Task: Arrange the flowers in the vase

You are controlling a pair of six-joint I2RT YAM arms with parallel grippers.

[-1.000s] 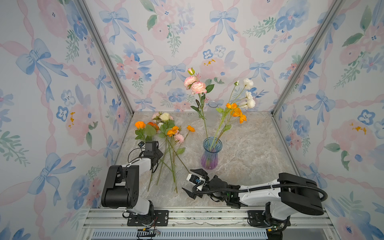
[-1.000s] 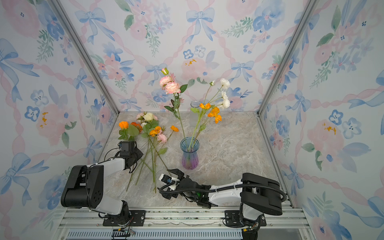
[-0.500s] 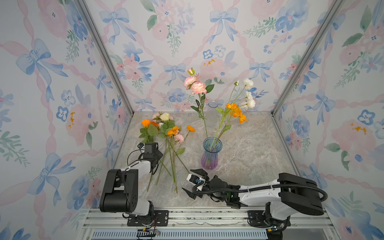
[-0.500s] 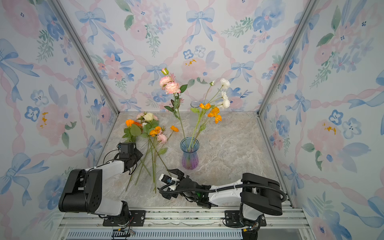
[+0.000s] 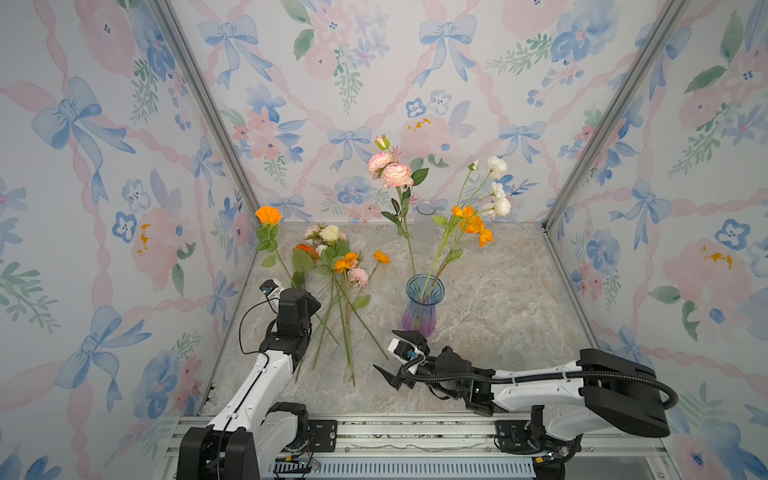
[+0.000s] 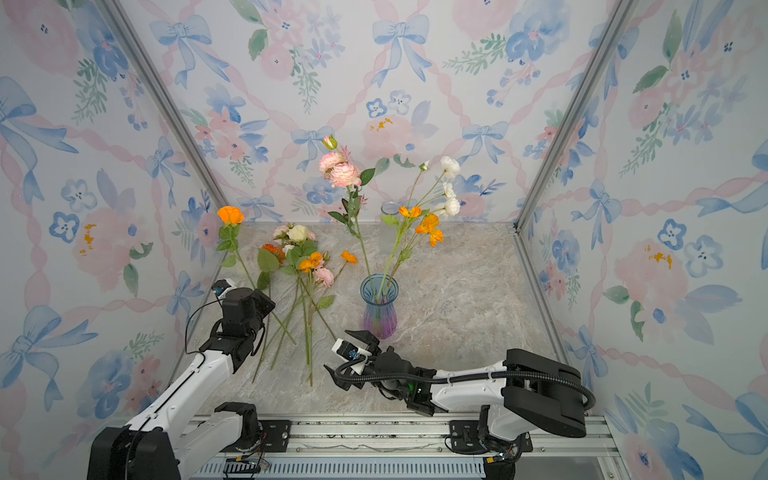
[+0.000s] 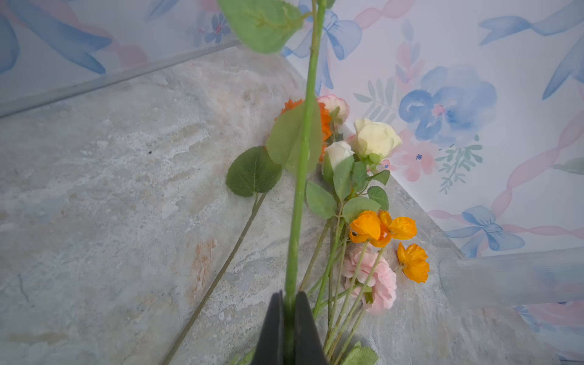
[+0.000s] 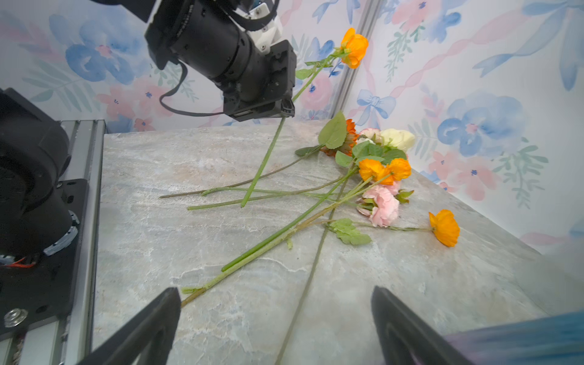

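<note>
Both top views: vase [image 5: 422, 305] mid-frame, upright, holding pink carnations [image 5: 390, 170], white blooms [image 5: 496, 166], orange poppies [image 5: 473, 226]. Left of it, left gripper [image 7: 289, 328] clamped on orange rose [image 5: 268, 215], stem slanting toward upper left, bloom raised. Loose flowers [image 5: 332, 257] flat on table [image 5: 498, 311], blooms rearward. Right gripper [image 8: 275, 294] spread wide, empty.
</note>
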